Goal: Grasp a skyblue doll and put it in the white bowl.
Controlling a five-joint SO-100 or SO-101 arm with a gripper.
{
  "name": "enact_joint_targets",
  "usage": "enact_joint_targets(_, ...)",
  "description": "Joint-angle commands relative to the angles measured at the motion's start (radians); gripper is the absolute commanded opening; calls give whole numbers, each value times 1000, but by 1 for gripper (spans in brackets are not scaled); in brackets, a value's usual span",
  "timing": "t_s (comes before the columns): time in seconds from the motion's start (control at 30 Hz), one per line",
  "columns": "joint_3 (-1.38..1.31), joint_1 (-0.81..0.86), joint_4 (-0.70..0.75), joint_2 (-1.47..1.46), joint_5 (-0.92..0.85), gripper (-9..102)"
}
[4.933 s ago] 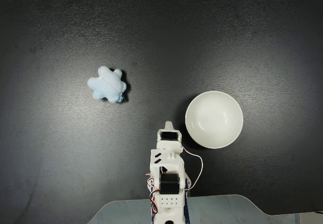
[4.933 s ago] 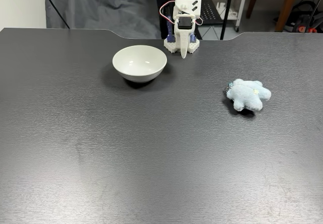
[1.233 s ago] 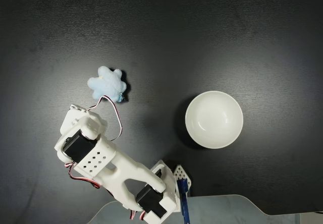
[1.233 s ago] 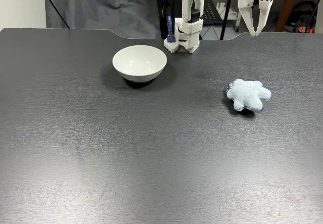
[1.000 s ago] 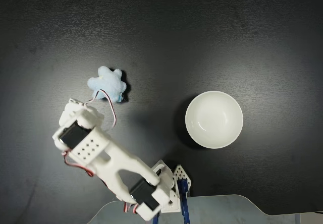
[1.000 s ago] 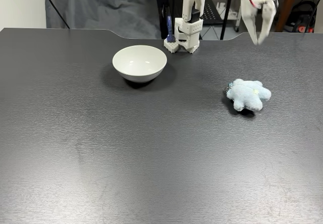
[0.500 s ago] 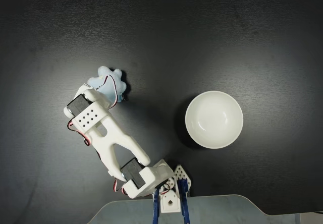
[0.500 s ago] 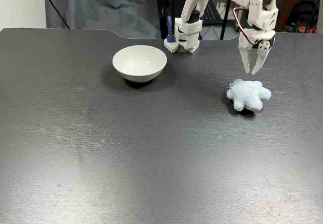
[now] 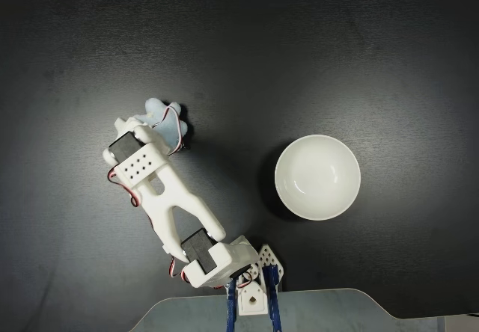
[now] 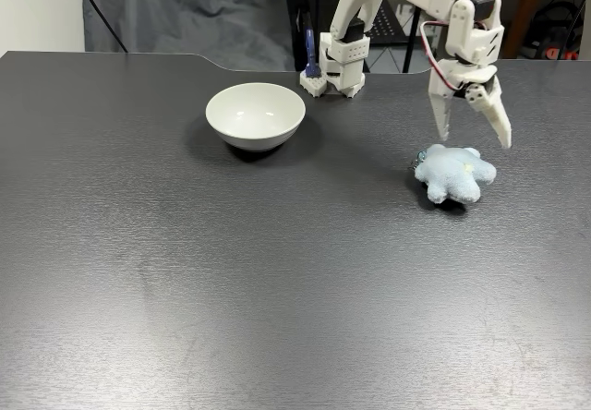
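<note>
Hanging w/ fingers spread wide, white two-finger hand (image 10: 472,138) hovers above and beside fluffy sky-blue plush doll (image 10: 453,173) for a top-down pinch; glossy round white bowl (image 10: 255,114) waits well apart on dark surface (image 10: 277,271).

A dark grey, almost black table (image 10: 277,271) with a faint wood-like grain spreads across both fixed views, catching a soft pale sheen. Its far edge has a shallow cut-out (seen at 6 o'clock from above, 12 o'clock from the front). Behind it, at 11 o'clock, a grey cloth (image 10: 175,13) hangs beside a white wall (image 10: 37,8); at 1 o'clock stand black stand legs (image 10: 420,8) and wooden furniture legs (image 10: 528,4) on a grey floor
</note>
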Motion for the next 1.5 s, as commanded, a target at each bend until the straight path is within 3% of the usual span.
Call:
enact_joint_targets(0.0,-49,78,-5,23,-18,47)
enact_joint_targets(0.3,-44,127,11,23,-179,47)
enact_joint_targets(0.43,-48,120,86,23,-256,47)
enact_joint_targets(1.33,-63,104,78,21,-268,47)
enact_joint_targets(1.47,-58,104,-12,15,-268,47)
